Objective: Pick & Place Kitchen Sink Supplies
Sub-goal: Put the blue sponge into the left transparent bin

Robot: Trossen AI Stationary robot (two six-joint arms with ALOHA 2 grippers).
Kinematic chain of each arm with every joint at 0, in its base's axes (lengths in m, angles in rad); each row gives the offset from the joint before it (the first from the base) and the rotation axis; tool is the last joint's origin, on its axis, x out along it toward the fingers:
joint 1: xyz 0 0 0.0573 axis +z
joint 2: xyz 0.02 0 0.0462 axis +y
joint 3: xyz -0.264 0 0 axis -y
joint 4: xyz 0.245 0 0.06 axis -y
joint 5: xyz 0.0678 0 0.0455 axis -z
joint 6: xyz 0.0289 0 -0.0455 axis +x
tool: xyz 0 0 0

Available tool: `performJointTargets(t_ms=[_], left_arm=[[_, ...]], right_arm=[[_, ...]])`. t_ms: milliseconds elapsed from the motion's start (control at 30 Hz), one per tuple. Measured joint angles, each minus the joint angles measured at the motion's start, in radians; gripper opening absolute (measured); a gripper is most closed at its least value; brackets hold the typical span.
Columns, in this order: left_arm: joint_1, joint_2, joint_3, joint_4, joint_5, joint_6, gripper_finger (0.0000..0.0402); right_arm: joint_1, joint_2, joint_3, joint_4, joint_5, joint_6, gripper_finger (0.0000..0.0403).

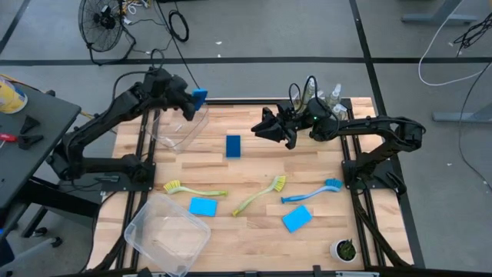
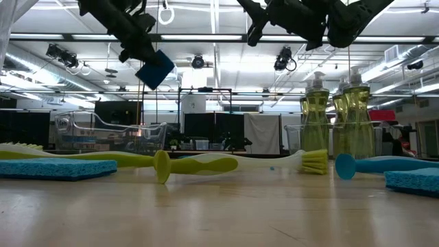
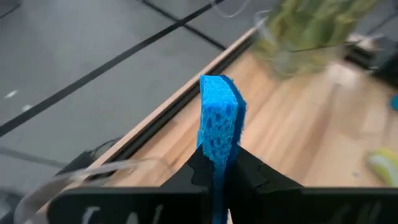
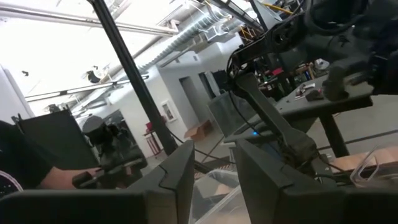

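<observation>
**Observer:** What have you got in the left gripper (image 1: 194, 104)?

**Operator:** A flat blue sponge (image 3: 219, 124), pinched edge-on between the fingers and standing up out of them. I'm holding it in the air over the rim of the far clear bin (image 1: 178, 129) at the table's back left. It looks light and soft — it squashes under the jaws rather than slipping, so a narrow pinch across the thin faces should do.

**Observer:** And the right gripper (image 1: 261, 127)?

**Operator:** Raised above the back of the table, pointing toward the left arm, near the pump bottles of soap (image 2: 315, 120). From its wrist view the fingers stand slightly apart with nothing between them.

**Observer:** What's left on the table?

**Operator:** One more sponge lying flat (image 1: 233, 145) mid-table and two nearer the front (image 1: 203, 206) (image 1: 296, 218). Two yellow-green dish brushes (image 1: 260, 195) (image 1: 192, 189) and a blue one (image 1: 311, 192). I judge the brushes stiff and light but long — I'd take them mid-handle so they don't swing. The bottles look heavier and slick, and likely to tip; I'd grip the body below the pump.

**Observer:** The near bin (image 1: 166, 232)?

**Operator:** It sits at the front left, and I see nothing in it.
</observation>
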Motion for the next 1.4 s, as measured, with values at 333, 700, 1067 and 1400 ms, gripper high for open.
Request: performJointTargets(t_ms=[333,700,1067,1400], left_arm=[[0.070,0.031,0.000,-0.127,-0.170,-0.086,0.0018],[0.089,0.154,0.000,-0.176,-0.223,-0.092,0.0028],[0.091,0.176,0.000,-0.284,-0.275,-0.123,0.0090],[0.089,0.174,0.002,-0.290,-0.186,-0.154,0.0251]], right_arm=[[0.000,0.000,0.000,-0.009,0.000,-0.020,0.0121],[0.000,0.000,0.000,-0.028,0.026,-0.048,0.0121],[0.000,0.000,0.000,-0.057,0.087,-0.053,0.0121],[0.000,0.000,0.000,-0.182,0.165,-0.078,0.0121]])
